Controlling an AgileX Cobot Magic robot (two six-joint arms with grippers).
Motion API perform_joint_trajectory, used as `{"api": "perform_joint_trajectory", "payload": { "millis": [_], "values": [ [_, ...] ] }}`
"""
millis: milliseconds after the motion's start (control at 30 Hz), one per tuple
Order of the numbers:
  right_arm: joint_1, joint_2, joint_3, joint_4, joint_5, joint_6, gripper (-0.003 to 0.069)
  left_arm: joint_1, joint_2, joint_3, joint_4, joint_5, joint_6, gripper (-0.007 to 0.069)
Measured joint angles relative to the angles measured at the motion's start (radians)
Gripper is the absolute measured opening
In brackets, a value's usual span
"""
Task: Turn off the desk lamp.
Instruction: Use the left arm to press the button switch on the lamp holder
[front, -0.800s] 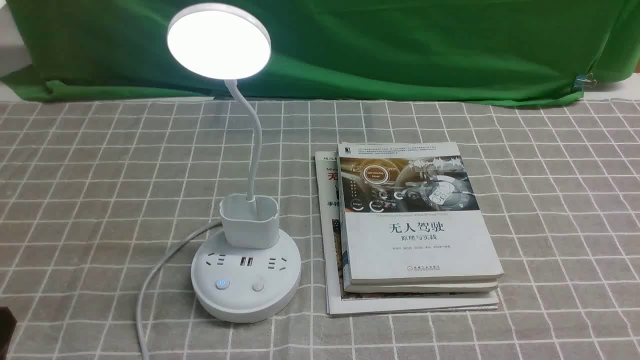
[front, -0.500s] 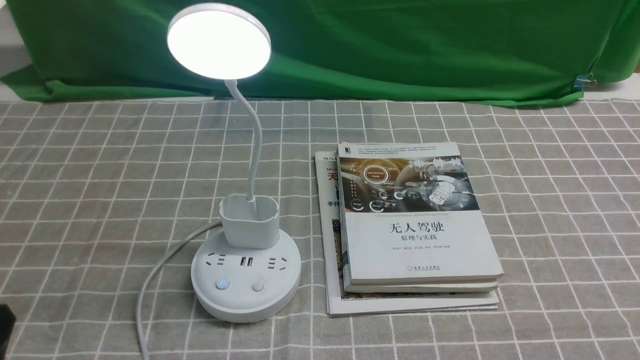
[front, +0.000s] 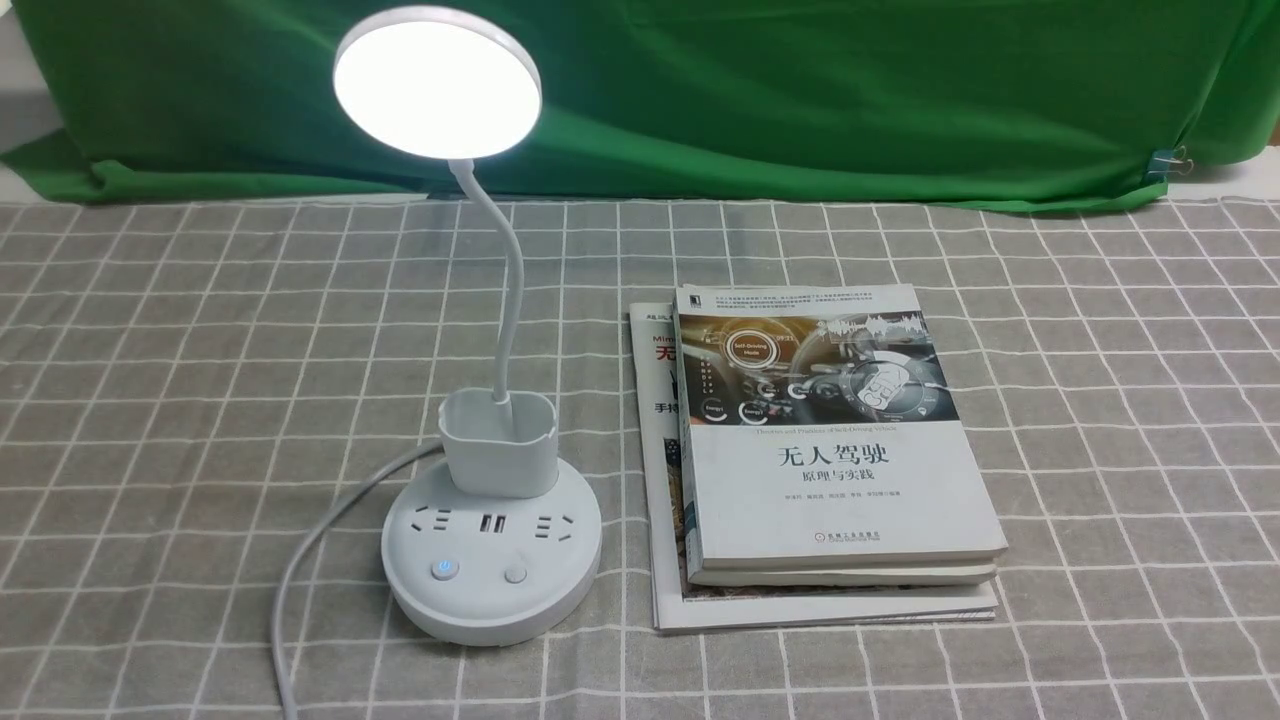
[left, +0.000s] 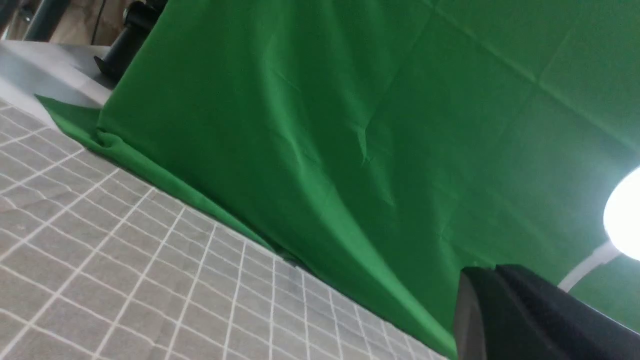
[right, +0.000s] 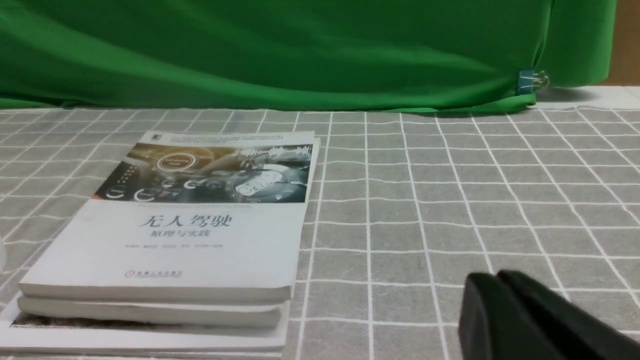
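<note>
Cloth (front: 200, 350) gridded grey (green drape (front: 800, 100) behind).

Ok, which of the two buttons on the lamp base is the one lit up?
The button on the robot's left: it shows a glowing blue power symbol, while the other button is plain white, unlit.

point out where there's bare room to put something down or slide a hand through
Bare cloth lies right of the book stack, left of the lamp's cord, and behind the books up to the green curtain. A narrow strip separates lamp base and books. It's crowded where the cup stands on the base.
</note>
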Motion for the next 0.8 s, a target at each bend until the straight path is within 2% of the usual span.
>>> {"api": "perform_joint_trajectory", "payload": {
  "millis": [133, 200, 367, 467, 533, 567, 667, 767, 800],
  "values": [
    [0.0, 0.0, 0.0, 0.0, 0.0, 0.0, 0.0036, 0.0, -0.001, -0.009, 0.0, 0.014, -0.013, 0.0001],
    [0.0, 0.0, 0.0, 0.0, 0.0, 0.0, 0.0036, 0.0, 0.032, -0.083, 0.026, 0.105, -0.014, 0.0001],
    [0.0, 0.0, 0.0, 0.0, 0.0, 0.0, 0.0036, 0.0, 0.287, -0.342, 0.128, 0.435, 0.019, 0.0001],
    [0.0, 0.0, 0.0, 0.0, 0.0, 0.0, 0.0036, 0.0, 0.491, -0.484, 0.144, 0.67, 0.123, 0.0001],
    [0.0, 0.0, 0.0, 0.0, 0.0, 0.0, 0.0036, 0.0, 0.559, -0.524, 0.145, 0.751, 0.177, 0.0001],
    [0.0, 0.0, 0.0, 0.0, 0.0, 0.0, 0.0036, -0.003, 0.666, -0.576, 0.148, 0.839, 0.242, 0.0001],
    [0.0, 0.0, 0.0, 0.0, 0.0, 0.0, 0.0036, -0.073, 0.845, -0.629, 0.137, 0.899, 0.301, 0.0001],
    [0.0, 0.0, 0.0, 0.0, 0.0, 0.0, 0.0036, -0.192, 0.973, -0.653, 0.181, 0.882, 0.304, 0.0001],
    [0.0, 0.0, 0.0, 0.0, 0.0, 0.0, 0.0036, -0.201, 0.982, -0.655, 0.187, 0.882, 0.304, 0.0001]
  ]
}}
